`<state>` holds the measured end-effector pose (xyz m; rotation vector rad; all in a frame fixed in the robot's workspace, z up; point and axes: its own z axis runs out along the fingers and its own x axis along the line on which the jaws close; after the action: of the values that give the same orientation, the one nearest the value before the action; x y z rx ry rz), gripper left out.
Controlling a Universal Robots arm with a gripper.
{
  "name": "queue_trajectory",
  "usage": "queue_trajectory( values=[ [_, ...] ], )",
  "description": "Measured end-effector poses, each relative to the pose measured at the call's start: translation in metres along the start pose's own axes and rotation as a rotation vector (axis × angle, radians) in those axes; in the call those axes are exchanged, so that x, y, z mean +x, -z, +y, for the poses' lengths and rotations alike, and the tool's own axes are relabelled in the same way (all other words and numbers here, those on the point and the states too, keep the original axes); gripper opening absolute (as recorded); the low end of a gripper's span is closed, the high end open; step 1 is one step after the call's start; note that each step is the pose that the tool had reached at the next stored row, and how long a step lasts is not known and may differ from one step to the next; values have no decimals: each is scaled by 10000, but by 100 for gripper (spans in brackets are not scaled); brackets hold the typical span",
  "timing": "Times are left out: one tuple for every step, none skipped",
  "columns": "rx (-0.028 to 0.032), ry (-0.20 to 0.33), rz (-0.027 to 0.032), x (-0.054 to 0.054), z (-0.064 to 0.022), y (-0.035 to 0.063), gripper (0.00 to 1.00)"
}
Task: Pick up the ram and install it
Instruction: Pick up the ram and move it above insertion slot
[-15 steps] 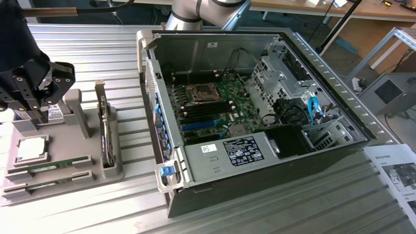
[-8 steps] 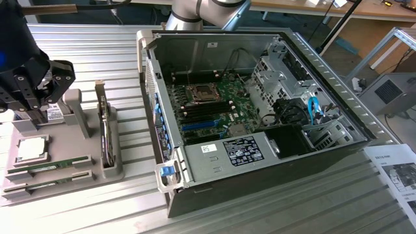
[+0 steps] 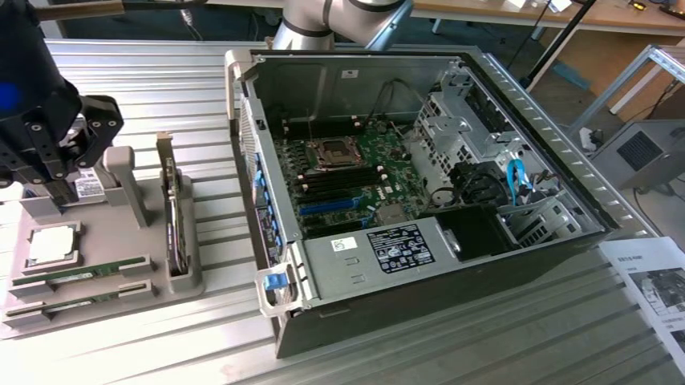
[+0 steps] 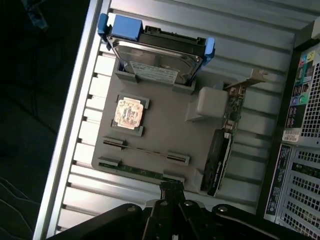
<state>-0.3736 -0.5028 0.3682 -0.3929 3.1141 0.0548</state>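
Two ram sticks lie in slots at the front of a grey parts tray (image 3: 139, 281): one ram (image 3: 80, 273) (image 4: 145, 150) and a second ram (image 3: 75, 301) (image 4: 135, 171) beside it, both green and narrow. My gripper (image 3: 54, 188) (image 4: 171, 189) hangs above the back of the tray at the exterior view's left, fingers together and holding nothing. In the wrist view its tip sits just beyond the end of the second stick, well above it. The open computer case (image 3: 428, 160) with its motherboard (image 3: 354, 172) stands at the exterior view's right of the tray.
The tray also carries a processor (image 3: 51, 245) (image 4: 129, 111), an upright expansion card (image 3: 172, 216) (image 4: 220, 150) and a hard drive (image 4: 155, 55) in blue rails, partly behind my gripper in the exterior view. A paper sheet (image 3: 653, 289) lies right of the case.
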Motion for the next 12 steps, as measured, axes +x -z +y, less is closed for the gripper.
queue_trajectory(
  values=[
    [0,139,4,0,0,0,11],
    [0,261,9,0,0,0,11],
    [0,397,14,0,0,0,11],
    [0,711,26,0,0,0,11],
    [0,880,31,0,0,0,11],
    [0,992,35,0,0,0,11],
    [0,1170,42,0,0,0,11],
    [0,1309,47,0,0,0,11],
    [0,1442,51,0,0,-1,11],
    [0,1628,59,0,0,0,11],
    [1,1841,67,0,0,0,11],
    [0,2003,72,0,0,0,11]
  ],
)
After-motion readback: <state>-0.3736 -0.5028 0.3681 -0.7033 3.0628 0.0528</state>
